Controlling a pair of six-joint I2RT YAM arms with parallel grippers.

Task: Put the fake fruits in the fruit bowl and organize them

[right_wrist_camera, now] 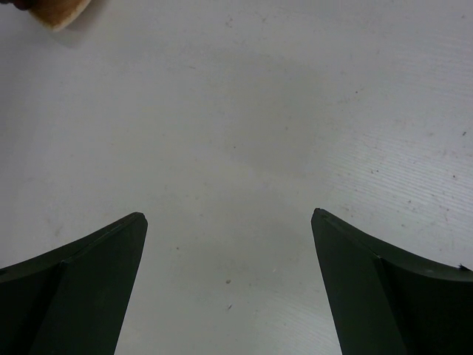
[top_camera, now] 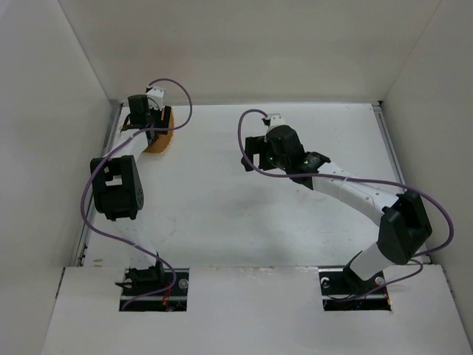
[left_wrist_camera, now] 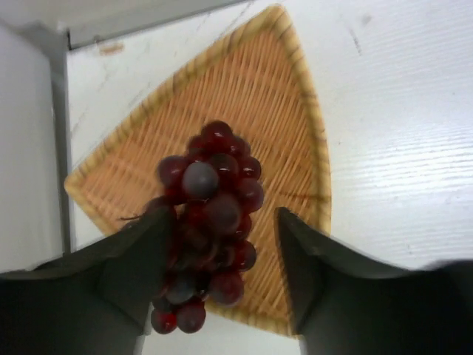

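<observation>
Left gripper [left_wrist_camera: 223,214] is held spread astride dark red-purple beaded grape bunch [left_wrist_camera: 211,200] | bunch axis is aligned along fingers, over tan woven wedge basket [left_wrist_camera: 281,96] | right gripper [right_wrist_camera: 228,214] is spread, empty, well apart.

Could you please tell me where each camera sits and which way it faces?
Top external: above and behind the bases, looking down on the white table; both arms show, left gripper over the tan-orange woven wedge basket.
Left wrist: faces down past its own fingers at the dark red-purple beaded grape bunch and basket.
Right wrist: faces down at the table; the right gripper shows, fingers wide open.
Shared: all three show the basket.
</observation>
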